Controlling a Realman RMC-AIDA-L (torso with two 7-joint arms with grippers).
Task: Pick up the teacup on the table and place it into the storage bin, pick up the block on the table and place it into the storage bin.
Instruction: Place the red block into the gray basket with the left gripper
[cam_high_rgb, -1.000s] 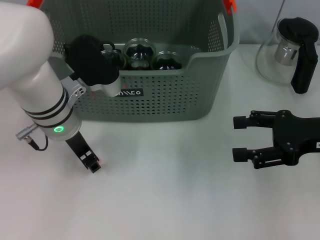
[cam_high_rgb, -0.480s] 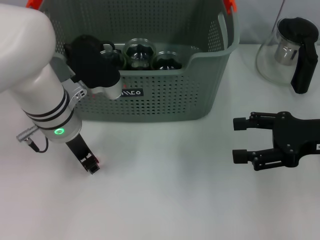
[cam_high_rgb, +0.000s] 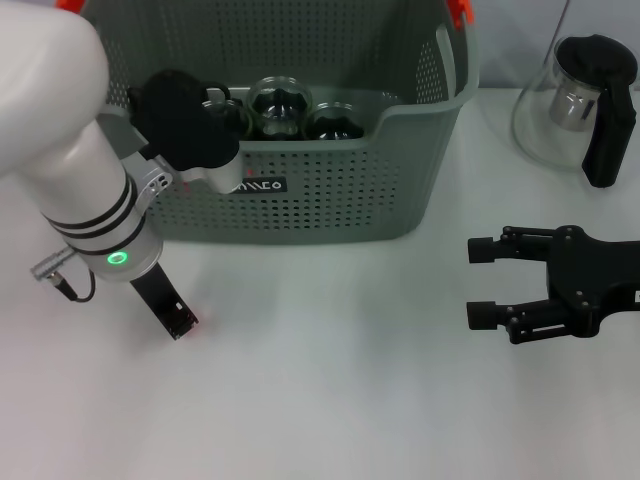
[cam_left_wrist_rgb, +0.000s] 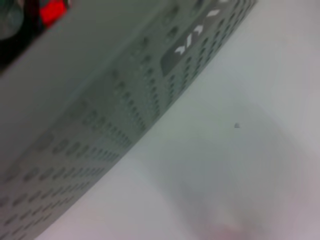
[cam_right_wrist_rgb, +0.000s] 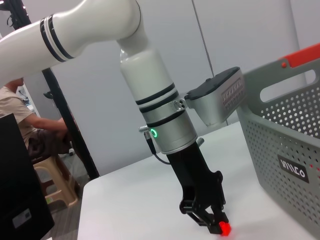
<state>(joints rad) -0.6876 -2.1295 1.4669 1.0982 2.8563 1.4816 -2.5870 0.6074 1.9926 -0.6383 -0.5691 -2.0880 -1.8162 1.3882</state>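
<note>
Left gripper (cam_high_rgb: 178, 323) pinches a red block (cam_right_wrist_rgb: 224, 229) on the table (cam_high_rgb: 330, 400) before the bin (cam_high_rgb: 330, 190); right gripper (cam_high_rgb: 481, 281) hovers open, far right.

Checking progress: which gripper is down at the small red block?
The left gripper, fingertips at the table around the red block; the right gripper rests open, far from it.

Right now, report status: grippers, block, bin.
Left gripper down at the table, shut on small red block. Right gripper open, idle on the right. Storage bin behind, cups inside. Nothing between block and bin.
</note>
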